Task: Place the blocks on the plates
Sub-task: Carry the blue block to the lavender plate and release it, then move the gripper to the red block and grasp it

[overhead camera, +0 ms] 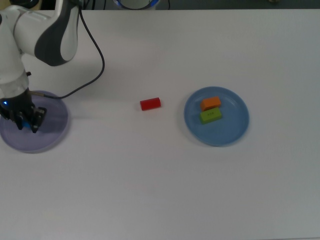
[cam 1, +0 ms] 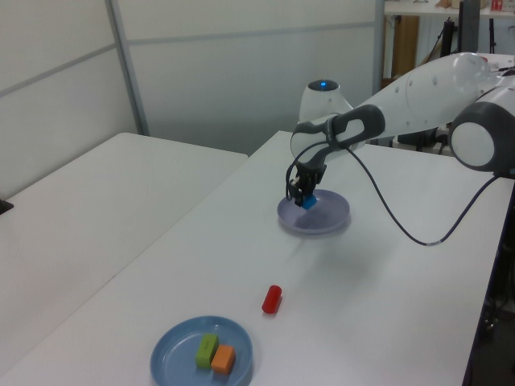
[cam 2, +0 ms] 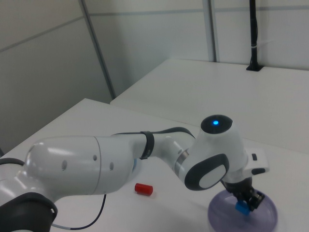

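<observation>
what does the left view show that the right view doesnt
Only the left view shows the light blue plate holding the green block and the orange block, side by side. Only the right view shows the dark post standing at the far table's edge. Both show the hand holding the blue cube just over the lavender plate, and the red block lying on the bare table.
</observation>
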Available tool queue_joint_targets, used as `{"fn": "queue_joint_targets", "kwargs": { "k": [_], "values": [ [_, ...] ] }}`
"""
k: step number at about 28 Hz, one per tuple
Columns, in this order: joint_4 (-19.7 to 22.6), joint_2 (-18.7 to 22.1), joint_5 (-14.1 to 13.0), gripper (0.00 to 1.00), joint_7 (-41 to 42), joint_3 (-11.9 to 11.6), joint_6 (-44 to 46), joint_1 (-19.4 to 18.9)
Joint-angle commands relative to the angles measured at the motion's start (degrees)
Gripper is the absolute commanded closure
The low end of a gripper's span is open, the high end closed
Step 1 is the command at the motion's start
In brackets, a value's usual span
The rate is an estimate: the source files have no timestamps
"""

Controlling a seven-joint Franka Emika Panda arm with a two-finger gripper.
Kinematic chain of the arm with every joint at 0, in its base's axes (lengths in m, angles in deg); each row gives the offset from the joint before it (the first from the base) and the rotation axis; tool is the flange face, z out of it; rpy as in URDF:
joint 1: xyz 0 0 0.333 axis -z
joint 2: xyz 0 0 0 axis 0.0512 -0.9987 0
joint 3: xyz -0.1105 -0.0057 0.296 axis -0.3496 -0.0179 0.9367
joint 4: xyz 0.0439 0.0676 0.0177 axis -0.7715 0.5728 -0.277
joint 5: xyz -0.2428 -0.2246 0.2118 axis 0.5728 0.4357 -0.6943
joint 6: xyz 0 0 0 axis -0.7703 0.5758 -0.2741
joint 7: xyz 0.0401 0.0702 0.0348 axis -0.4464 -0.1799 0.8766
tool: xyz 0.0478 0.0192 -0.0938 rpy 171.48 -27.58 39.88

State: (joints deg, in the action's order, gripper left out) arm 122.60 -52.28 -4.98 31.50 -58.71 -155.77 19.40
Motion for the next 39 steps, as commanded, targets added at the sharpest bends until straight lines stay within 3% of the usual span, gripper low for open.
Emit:
{"fn": "queue_joint_targets", "kwargs": {
  "k": [1, 3, 4, 5, 6, 11, 16, 24, 29, 35, 39],
  "values": [
    [-0.34, -1.17, -0.80, 1.00, 1.70, -0.79, 0.66, -1.26],
    [-0.43, -1.08, -0.80, 0.94, 1.70, -0.79, 0.75, -1.09],
    [-0.43, -1.00, -1.24, 0.82, 1.62, -0.79, 0.92, -1.00],
    [-0.43, -0.91, -1.42, 0.61, 1.61, -0.79, 1.10, -0.91],
    [-0.43, -0.56, -1.51, 0.01, 1.61, -0.79, 1.28, -0.91],
    [-0.60, 0.93, -1.86, 0.00, 1.70, -0.71, 3.30, -0.91],
    [-0.69, 3.66, -4.05, 0.00, 1.70, -0.18, 6.19, -1.43],
    [0.10, 6.12, -4.15, 0.00, 0.48, 3.51, 13.67, -5.74],
    [4.05, 6.30, -2.65, 0.00, -1.99, 3.60, 13.76, -11.36],
    [9.94, 7.70, 3.15, 0.00, -3.92, 3.69, 12.79, -16.11],
    [12.31, 9.19, 3.41, 0.00, -4.80, 3.69, 11.83, -18.48]
  ]
}}
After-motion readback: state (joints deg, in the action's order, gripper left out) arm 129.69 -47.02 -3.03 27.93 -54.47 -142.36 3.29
